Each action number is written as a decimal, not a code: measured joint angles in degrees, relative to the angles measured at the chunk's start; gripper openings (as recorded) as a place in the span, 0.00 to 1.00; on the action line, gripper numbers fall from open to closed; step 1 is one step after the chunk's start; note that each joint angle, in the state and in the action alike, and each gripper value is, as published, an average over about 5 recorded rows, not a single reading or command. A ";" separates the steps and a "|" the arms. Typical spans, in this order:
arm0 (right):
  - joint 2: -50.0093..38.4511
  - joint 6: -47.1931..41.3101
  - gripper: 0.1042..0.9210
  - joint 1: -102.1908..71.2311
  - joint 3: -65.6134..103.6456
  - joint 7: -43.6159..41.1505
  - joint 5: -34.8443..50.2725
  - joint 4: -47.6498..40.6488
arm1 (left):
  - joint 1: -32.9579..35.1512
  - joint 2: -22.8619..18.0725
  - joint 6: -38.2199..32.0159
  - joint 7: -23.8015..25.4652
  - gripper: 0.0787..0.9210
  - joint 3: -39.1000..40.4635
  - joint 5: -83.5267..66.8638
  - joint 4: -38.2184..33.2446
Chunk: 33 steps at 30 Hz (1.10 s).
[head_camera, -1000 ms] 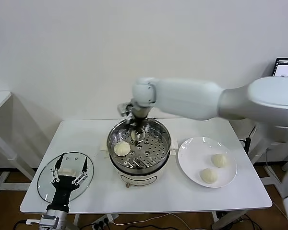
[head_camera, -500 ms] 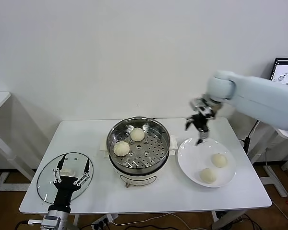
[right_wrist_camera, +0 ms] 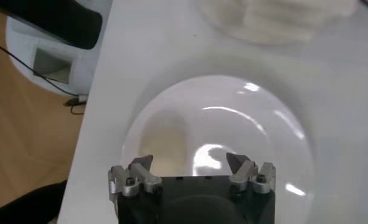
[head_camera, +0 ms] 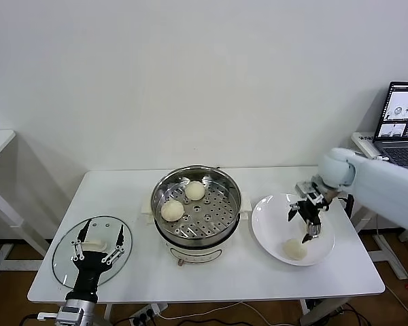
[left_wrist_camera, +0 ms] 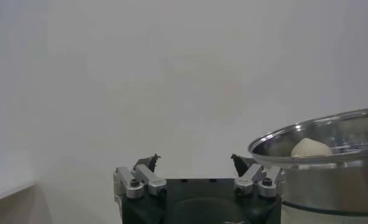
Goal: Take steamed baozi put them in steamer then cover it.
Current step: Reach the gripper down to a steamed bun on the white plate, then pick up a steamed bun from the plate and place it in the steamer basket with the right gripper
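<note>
The steamer point(head_camera: 221, 221) stands mid-table with two baozi in its basket, one at the back point(head_camera: 194, 191) and one at the left point(head_camera: 172, 210). One baozi point(head_camera: 296, 249) lies at the front of the white plate point(head_camera: 272, 221). My right gripper point(head_camera: 307, 219) is open and empty, low over the plate's right half, and hides what lies under it. In the right wrist view its jaws point(right_wrist_camera: 190, 161) stand wide apart above the plate point(right_wrist_camera: 256, 122). The glass cover point(head_camera: 64, 261) lies at the front left. My left gripper point(head_camera: 97, 250) hovers open over it.
The left wrist view shows its open gripper point(left_wrist_camera: 196, 161), the steamer's rim point(left_wrist_camera: 329, 131) and a bun point(left_wrist_camera: 311, 147) inside. A laptop point(head_camera: 401, 122) stands on a side table at the right. The table's right edge is close to the plate.
My right gripper left a second bun in the steamer, swung right, and came down open over the plate. One plate bun is now hidden behind it. The left arm has not moved.
</note>
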 measured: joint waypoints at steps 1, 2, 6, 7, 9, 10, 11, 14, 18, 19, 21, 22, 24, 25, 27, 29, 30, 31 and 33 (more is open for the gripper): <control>0.00 0.00 0.88 -1.02 0.65 0.21 -0.46 -0.22 | 0.01 -0.01 -0.05 -0.02 0.88 -0.01 0.08 0.07; 0.03 0.00 0.88 -1.99 1.27 0.41 -0.90 -0.45 | 0.01 -0.01 -0.11 -0.04 0.88 -0.04 0.17 0.16; 0.22 -0.01 0.88 -5.20 3.35 0.95 -2.36 -1.30 | 0.10 -0.02 -0.33 -0.12 0.88 -0.21 0.42 0.37; 0.31 -0.01 0.88 -5.87 3.80 1.09 -2.65 -1.52 | 0.12 -0.03 -0.36 -0.13 0.88 -0.26 0.46 0.38; 0.51 -0.02 0.88 -7.03 4.59 1.39 -3.15 -1.96 | 0.14 -0.03 -0.42 -0.16 0.88 -0.35 0.54 0.38; 0.62 -0.03 0.87 -7.52 4.96 1.54 -3.35 -2.17 | 0.14 -0.04 -0.44 -0.17 0.88 -0.38 0.57 0.39; 0.72 -0.05 0.87 -7.96 5.30 1.67 -3.54 -2.36 | 0.13 -0.04 -0.45 -0.19 0.88 -0.40 0.60 0.40; 1.00 -0.09 0.82 -8.96 6.18 2.00 -3.96 -2.70 | 0.09 -0.07 -0.50 -0.24 0.88 -0.44 0.68 0.45; 1.31 -0.11 0.74 -9.58 6.98 2.22 -4.14 -2.77 | 0.04 -0.14 -0.61 -0.27 0.88 -0.46 0.77 0.53; 1.35 -0.10 0.72 -9.61 7.06 2.21 -4.14 -2.74 | 0.01 -0.13 -0.64 -0.28 0.88 -0.46 0.78 0.56; 1.34 -0.08 0.69 -9.46 7.09 2.12 -4.06 -2.60 | -0.08 -0.11 -0.66 -0.29 0.88 -0.44 0.80 0.60; 1.31 -0.04 0.68 -9.25 7.08 2.04 -3.99 -2.48 | -0.11 -0.09 -0.66 -0.30 0.88 -0.42 0.81 0.59; 1.28 0.15 0.67 -8.49 7.07 1.76 -3.83 -2.14 | -0.15 -0.04 -0.67 -0.31 0.88 -0.37 0.81 0.50; 1.32 0.33 0.66 -7.95 7.12 1.56 -3.77 -1.92 | -0.14 0.00 -0.68 -0.31 0.88 -0.34 0.81 0.43; 1.52 0.87 0.66 -6.58 7.34 1.04 -3.77 -1.40 | -0.13 0.06 -0.71 -0.32 0.88 -0.27 0.81 0.30; 1.91 1.73 0.66 -4.84 7.63 0.35 -3.87 -0.86 | -0.11 0.15 -0.76 -0.32 0.88 -0.17 0.81 0.23; 2.15 2.27 0.66 -3.88 7.72 -0.02 -3.92 -0.61 | -0.10 0.18 -0.78 -0.33 0.88 -0.11 0.81 0.22; 2.45 2.91 0.66 -2.80 7.77 -0.41 -3.98 -0.39 | -0.09 0.21 -0.80 -0.33 0.88 -0.05 0.82 0.22; 3.25 4.53 0.66 -0.40 7.65 -1.25 -4.10 0.01 | -0.04 0.30 -0.83 -0.35 0.88 0.05 0.82 0.16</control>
